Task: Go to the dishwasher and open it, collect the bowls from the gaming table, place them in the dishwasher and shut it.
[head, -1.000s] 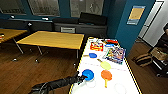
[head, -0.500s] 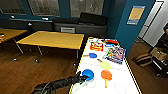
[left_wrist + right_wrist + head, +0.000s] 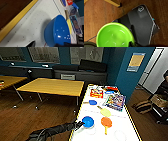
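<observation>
- As in the earlier frame, I see the blue bowl [image 3: 88, 121] at the gaming table [image 3: 130, 122]'s 9 o'clock edge.
- Left gripper [image 3: 80, 124] is open around its glossy rim; mouth faces up.
- Right gripper [image 3: 132, 44] clamps a smooth round green bowl [image 3: 114, 35], mouth upward.
- The table's long axis runs toward 12 o'clock.

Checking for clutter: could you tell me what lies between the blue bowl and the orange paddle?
Only bare white tabletop separates the blue bowl from the orange paddle, seen in the head view.

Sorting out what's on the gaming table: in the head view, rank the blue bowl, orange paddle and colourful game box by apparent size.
1. colourful game box, clearly largest.
2. blue bowl and orange paddle: heads look alike, both equally near, so unranked.
</observation>
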Motion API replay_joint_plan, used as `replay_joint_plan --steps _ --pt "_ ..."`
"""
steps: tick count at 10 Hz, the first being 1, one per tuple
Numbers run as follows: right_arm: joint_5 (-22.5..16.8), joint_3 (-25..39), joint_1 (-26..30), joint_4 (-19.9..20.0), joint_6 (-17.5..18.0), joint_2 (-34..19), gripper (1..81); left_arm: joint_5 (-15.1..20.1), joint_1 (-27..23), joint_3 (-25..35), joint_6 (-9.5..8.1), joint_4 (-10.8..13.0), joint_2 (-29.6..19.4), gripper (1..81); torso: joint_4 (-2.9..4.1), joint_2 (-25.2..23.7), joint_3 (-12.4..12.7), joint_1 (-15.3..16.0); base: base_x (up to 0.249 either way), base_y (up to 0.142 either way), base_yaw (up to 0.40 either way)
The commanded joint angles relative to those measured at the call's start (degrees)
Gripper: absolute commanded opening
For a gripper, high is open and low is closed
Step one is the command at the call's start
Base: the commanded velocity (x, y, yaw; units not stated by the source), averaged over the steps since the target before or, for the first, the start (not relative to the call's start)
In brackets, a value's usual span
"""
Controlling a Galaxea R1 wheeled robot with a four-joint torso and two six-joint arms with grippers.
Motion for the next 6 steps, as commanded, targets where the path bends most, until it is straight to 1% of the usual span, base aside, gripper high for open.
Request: replay_joint_plan --steps 1,3,5,6 --pt "-2.2 1.0 1.4 -1.4 0.0 -1.9 1.0 0.9 -9.9 1.0 0.29 0.4 0.2 81.1 0.00 0.0 0.0 0.0 0.000 0.000 0.000" --pt "-2.3 1.1 1.4 -1.4 0.0 -1.9 1.0 0.9 -10.5 0.9 0.38 0.4 0.5 81.1 0.00 0.0 0.0 0.0 0.000 0.000 0.000" --pt "-2.3 1.0 1.5 -1.4 0.0 -1.9 1.0 0.9 -10.8 0.8 0.38 2.4 1.4 81.1 0.00 0.0 0.0 0.0 0.000 0.000 0.000" --pt "-2.3 0.8 1.5 -1.4 0.0 -1.7 1.0 0.9 -10.9 0.5 0.38 2.6 2.0 81.1 0.00 0.0 0.0 0.0 0.000 0.000 0.000"
